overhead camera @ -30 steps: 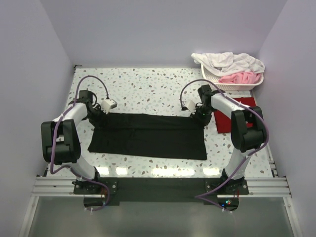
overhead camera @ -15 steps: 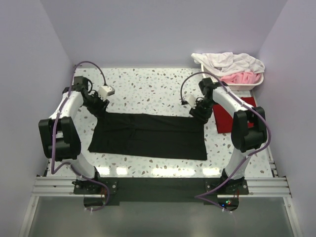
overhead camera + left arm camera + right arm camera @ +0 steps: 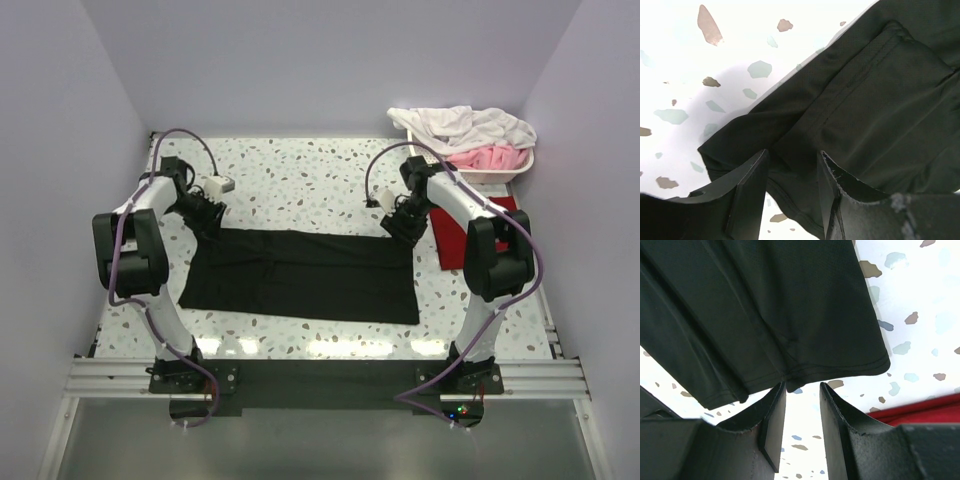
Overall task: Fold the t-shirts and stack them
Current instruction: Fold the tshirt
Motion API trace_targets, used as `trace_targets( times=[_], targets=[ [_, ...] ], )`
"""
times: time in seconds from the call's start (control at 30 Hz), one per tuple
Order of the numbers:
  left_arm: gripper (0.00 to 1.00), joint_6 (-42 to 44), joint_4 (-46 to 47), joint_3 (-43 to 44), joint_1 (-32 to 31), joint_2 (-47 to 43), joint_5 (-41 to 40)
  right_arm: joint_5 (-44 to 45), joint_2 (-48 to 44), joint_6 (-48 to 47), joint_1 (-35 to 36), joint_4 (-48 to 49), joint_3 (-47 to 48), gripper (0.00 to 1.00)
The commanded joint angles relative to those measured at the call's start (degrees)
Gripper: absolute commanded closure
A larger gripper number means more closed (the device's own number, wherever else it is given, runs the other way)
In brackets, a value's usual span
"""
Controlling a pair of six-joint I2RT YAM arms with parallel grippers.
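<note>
Just released, left pincer (image 3: 792, 155) and right pincer (image 3: 802, 387) part-open, empty, black t-shirt (image 3: 300, 275) a flat matte rectangle

Arm bodies, as found.
Left arm (image 3: 128, 255) and right arm (image 3: 497, 262): white shells, black joints, purple cables (image 3: 186, 134); black fingers (image 3: 747, 192), edges frayed.

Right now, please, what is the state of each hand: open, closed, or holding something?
Left hand: open, holding nothing, over a corner of the black t-shirt.
Right hand: open, holding nothing, just off the edge of the black t-shirt.
</note>
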Motion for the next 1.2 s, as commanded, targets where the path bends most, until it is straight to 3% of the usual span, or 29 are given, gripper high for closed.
trace_targets(
  times=[0.0, 0.13, 0.23, 0.27, 0.37, 0.5, 0.63, 0.9, 0.93, 1.03, 1.17],
  targets=[
    [0.52, -1.78, 0.22, 1.74, 0.14, 0.81, 1.31, -0.91, -0.93, 1.03, -0.05, -0.07, 0.48, 0.63],
    [0.56, -1.43, -0.04, 1.13, -0.21, 0.54, 2.71, -0.03, -0.93, 0.42, 0.04, 0.01, 0.04, 0.64],
    [0.76, -0.29, -0.66, 0.69, -0.12, -0.24, 3.50, 0.59, -0.93, 0.24, 0.04, 0.45, -0.57, 0.64],
    [0.87, -0.02, -0.83, 0.25, -0.12, -1.03, 3.85, 0.68, -0.93, 0.15, 0.04, 0.54, -0.66, 0.64],
    [1.00, 1.29, -1.18, -0.80, -0.21, -3.66, 5.09, 0.94, -0.58, -0.11, -0.05, 0.45, -0.57, 0.64],
    [1.00, 5.24, -3.90, -1.86, -0.12, -7.10, 6.40, 1.38, -0.22, -0.55, 0.04, 0.45, -0.31, 0.64],
    [1.00, 14.97, -9.43, -4.84, -0.21, -12.53, 7.37, 1.65, 0.04, -0.90, 0.04, 0.54, -0.22, 0.65],
    [0.99, 34.33, -12.44, -19.86, -1.44, -22.47, 1.93, 2.26, 0.83, -1.69, 0.04, 0.72, -0.84, 0.65],
    [0.90, 36.78, -11.22, -21.36, -2.14, -24.83, 1.23, 2.26, 1.00, -1.69, -0.05, 0.72, -0.75, 0.65],
    [0.77, 40.75, -9.72, -25.23, -2.58, -29.14, 0.70, 2.52, 1.18, -1.69, 0.04, 0.45, -0.31, 0.65],
    [0.71, 39.37, -7.43, -24.64, -2.76, -29.96, 1.22, 2.79, 1.44, -1.61, -0.05, 0.10, 0.22, 0.65]
  ],
)
